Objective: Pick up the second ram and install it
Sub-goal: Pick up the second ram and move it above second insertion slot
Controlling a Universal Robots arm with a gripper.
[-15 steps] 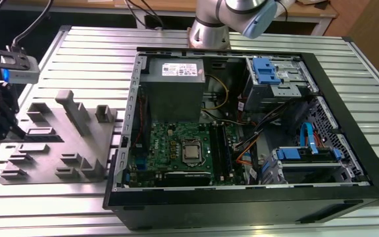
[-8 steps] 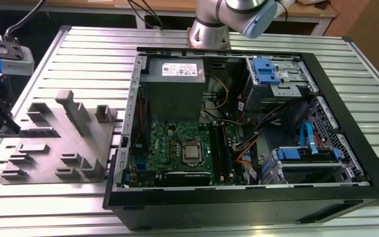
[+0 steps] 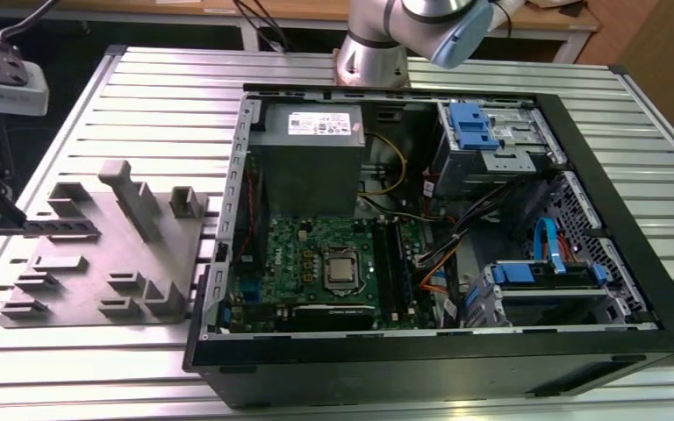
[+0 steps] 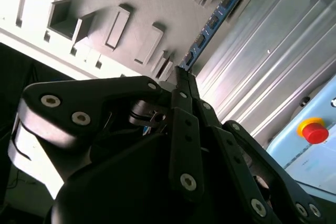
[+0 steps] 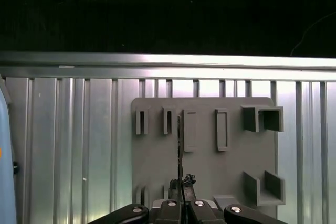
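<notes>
A slatted metal table (image 3: 138, 88) is carrying a grey tray (image 3: 80, 289) at the exterior view's left and an open computer case (image 3: 455, 219) at its right. In the second wrist view, the gripper (image 4: 181, 80) is clenching one end of the second ram (image 4: 210, 24), which is reaching out over the tray's blocks. With so little of the board pinched, the stick could twist or slip in the grip, or catch a block, and arrive skewed at the motherboard slots (image 3: 398, 263).
</notes>
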